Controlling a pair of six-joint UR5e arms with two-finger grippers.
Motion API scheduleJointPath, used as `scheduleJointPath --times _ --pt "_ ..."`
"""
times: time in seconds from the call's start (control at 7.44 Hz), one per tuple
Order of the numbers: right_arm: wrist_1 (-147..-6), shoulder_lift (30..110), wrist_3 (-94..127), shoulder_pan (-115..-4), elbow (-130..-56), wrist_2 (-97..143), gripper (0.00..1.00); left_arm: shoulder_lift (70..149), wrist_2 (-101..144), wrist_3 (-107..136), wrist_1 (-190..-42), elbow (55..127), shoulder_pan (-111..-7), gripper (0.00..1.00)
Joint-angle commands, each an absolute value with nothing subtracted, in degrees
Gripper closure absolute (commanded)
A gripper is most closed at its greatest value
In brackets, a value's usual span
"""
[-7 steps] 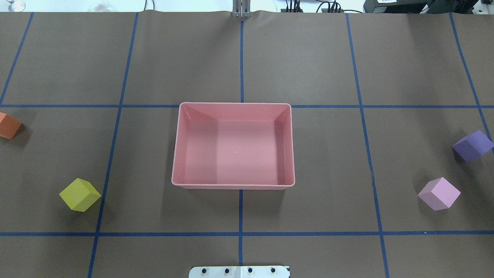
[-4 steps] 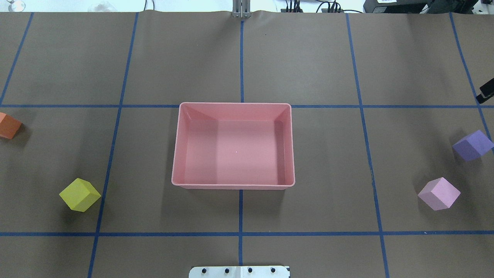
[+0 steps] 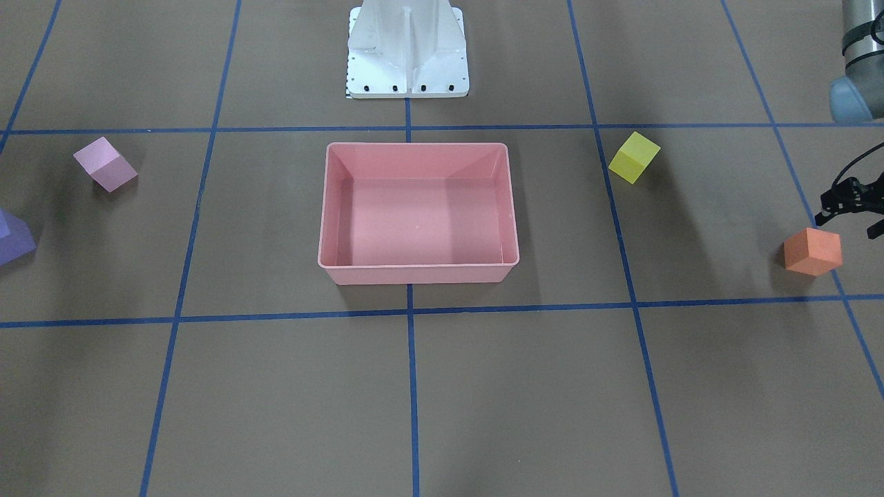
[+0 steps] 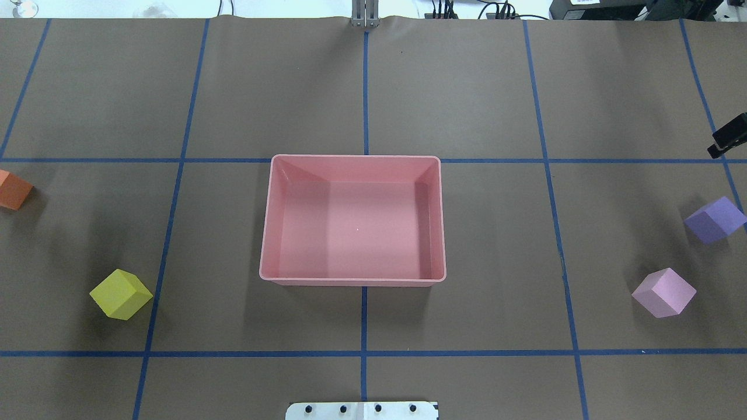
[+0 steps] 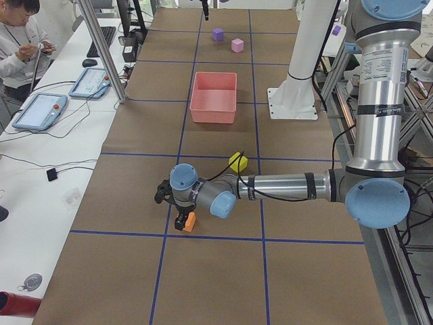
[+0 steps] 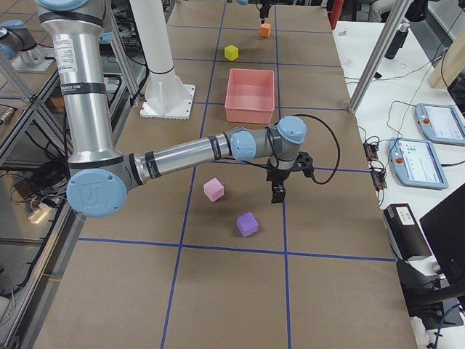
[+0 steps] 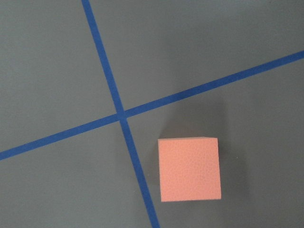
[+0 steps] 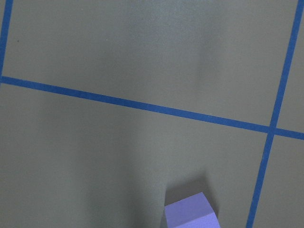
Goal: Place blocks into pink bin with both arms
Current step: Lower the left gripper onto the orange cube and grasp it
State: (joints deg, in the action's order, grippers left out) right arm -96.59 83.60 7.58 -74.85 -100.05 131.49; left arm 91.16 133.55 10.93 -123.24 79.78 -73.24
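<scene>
Pink bin (image 4: 356, 169): salmon, low-walled, round-cornered. Four matte cube blocks (image 4: 121, 294) flank it on the worktop (image 4: 467, 87). My left gripper (image 5: 180, 219), right gripper (image 6: 277, 193): both spread wide.

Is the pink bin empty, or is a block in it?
Empty. The pink bin has a bare floor; the orange block, yellow block, purple block and light pink block sit outside on the table.

Left arm (image 5: 284, 186): upper link vertical, forearm stretched out level and low, wrist bent so the left gripper (image 5: 180, 219) points straight down. Right arm (image 6: 182, 151) mirrors it, forearm level, right gripper (image 6: 277, 192) pointing down. Fingers spread wide on both; top and front views catch only their edges.
</scene>
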Motion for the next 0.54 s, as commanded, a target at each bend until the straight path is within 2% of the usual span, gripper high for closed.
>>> scheduleJointPath --times 0.0,0.4 --pt "-96.59 83.67 7.65 -74.88 -100.02 131.48 0.00 94.03 133.42 11.34 -124.80 75.25 -71.64 0.01" --pt "-96.59 83.76 7.65 -74.88 -99.93 131.48 0.00 94.48 133.51 11.43 -125.24 73.04 -69.61 0.02"
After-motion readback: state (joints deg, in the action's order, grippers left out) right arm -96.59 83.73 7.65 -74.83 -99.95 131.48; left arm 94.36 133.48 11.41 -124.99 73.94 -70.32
